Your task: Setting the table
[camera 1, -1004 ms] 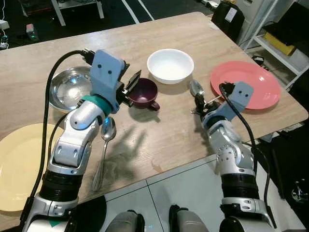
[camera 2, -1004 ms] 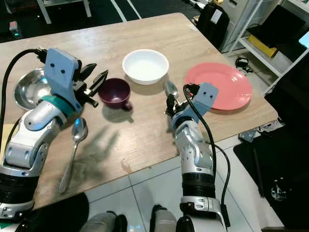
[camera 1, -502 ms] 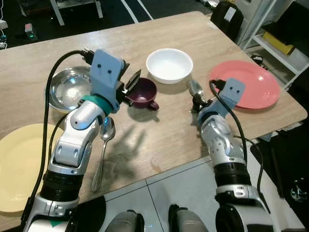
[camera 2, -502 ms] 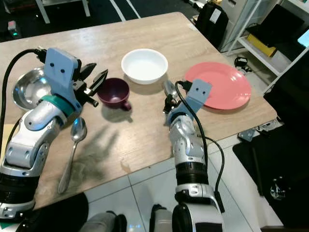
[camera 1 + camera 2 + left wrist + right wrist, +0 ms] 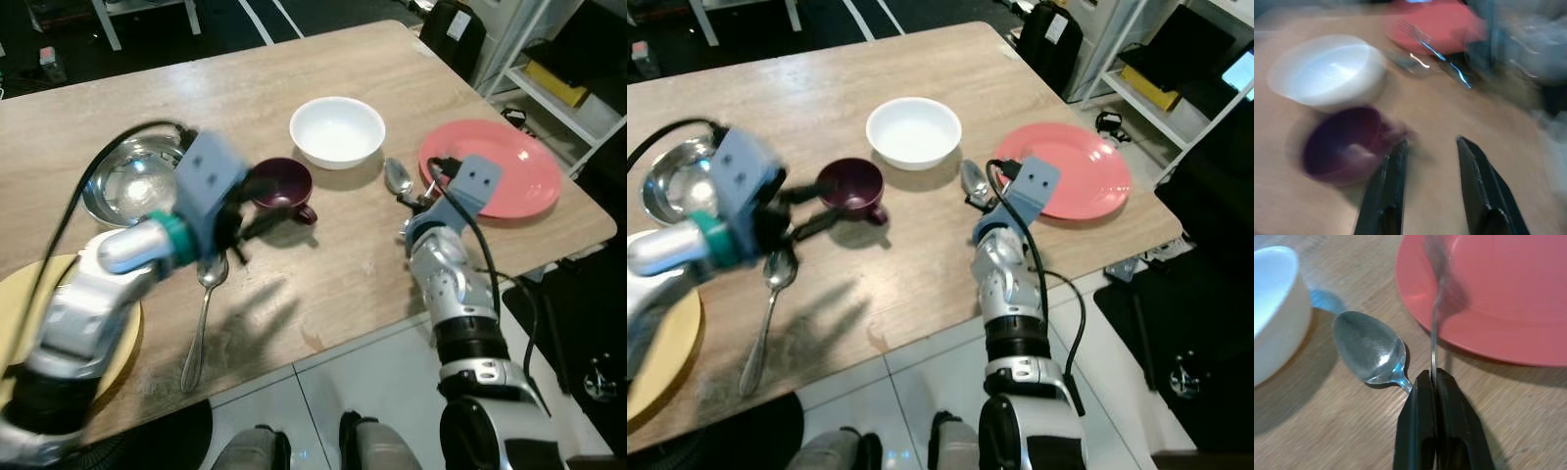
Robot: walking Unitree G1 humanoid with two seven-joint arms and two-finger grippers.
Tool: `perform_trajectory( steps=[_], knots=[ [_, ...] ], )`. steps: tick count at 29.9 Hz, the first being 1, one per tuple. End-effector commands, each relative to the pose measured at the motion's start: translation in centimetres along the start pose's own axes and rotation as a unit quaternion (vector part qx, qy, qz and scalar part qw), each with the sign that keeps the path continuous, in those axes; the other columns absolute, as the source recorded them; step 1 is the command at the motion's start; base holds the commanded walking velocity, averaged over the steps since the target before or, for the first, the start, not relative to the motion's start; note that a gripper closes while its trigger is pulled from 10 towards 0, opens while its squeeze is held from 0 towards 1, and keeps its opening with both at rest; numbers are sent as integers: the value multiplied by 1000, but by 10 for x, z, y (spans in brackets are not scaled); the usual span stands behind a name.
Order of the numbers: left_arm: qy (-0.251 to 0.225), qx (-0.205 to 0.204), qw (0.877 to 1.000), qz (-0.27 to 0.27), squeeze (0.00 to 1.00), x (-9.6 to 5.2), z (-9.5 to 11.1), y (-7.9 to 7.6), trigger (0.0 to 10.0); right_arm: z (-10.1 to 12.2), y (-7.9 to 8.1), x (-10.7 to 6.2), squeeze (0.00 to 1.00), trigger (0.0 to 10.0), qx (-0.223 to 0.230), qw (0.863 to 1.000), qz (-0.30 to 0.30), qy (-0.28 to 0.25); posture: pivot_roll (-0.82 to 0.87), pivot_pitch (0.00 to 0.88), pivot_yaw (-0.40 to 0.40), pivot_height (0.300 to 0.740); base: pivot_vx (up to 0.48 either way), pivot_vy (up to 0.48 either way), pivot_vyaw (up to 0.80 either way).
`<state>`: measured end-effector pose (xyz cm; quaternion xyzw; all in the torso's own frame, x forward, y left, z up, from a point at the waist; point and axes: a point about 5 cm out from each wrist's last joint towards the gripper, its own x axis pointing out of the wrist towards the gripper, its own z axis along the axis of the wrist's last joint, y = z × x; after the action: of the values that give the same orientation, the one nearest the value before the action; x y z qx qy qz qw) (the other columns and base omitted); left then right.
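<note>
The right gripper [image 5: 1432,382] is sitting low over the tabletop [image 5: 323,264] near its right edge, its fingers [image 5: 1415,421] clenched on the thin handle of a fork [image 5: 1436,308] whose blurred tines are reaching over the rim of the red plate [image 5: 500,176]. Just beside the fingertips, a spoon [image 5: 1369,350] is lying on the wood between the white bowl [image 5: 336,129] and the red plate, its bowl facing up.

The left gripper [image 5: 1430,152] is hovering, motion-blurred, toward the middle of the tabletop, its fingers [image 5: 1393,181] spread apart and grasping nothing, just beside the purple cup [image 5: 282,186]. The cup is standing upright just in front of the white bowl.

A second spoon [image 5: 203,313] is lying near the front edge under the left arm, its bowl pointing away from the robot. A steel bowl [image 5: 132,186] is resting toward the left edge, and a yellow plate [image 5: 20,333] is sitting at the front left corner, partly hidden by the left arm.
</note>
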<state>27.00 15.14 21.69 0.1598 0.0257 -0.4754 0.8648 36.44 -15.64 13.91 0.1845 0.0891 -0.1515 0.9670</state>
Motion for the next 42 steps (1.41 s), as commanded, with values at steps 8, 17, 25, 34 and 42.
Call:
perform_trajectory(
  steps=[8, 17, 25, 34, 42],
  knots=[
    [8, 3, 999, -52, 0, -18, 7, -3, 10000, -12, -4, 0, 0, 0, 9, 1000, -15, 23, 123, 87, 65, 740, 0, 0, 0],
    [12, -2, 998, -57, 0, -18, 7, -6, 10000, 8, 6, -4, 0, 0, 12, 999, 32, -14, 115, 84, 56, 740, 0, 0, 0],
    [15, -10, 997, -73, 0, -21, 6, -9, 10000, 47, 17, -30, 0, 10000, -42, 982, 162, -85, 105, 81, 62, 740, 0, 0, 0],
    [11, -12, 997, -81, 0, -16, 7, -9, 10000, 53, -13, -40, 0, 10000, -190, 954, 217, -76, 84, 76, 67, 740, 0, 0, 0],
    [-6, -5, 995, -101, 0, -5, 15, 0, 10000, 27, -40, -26, 0, 10000, -213, 948, 235, -3, 88, 92, 67, 740, 0, 0, 0]
  ],
)
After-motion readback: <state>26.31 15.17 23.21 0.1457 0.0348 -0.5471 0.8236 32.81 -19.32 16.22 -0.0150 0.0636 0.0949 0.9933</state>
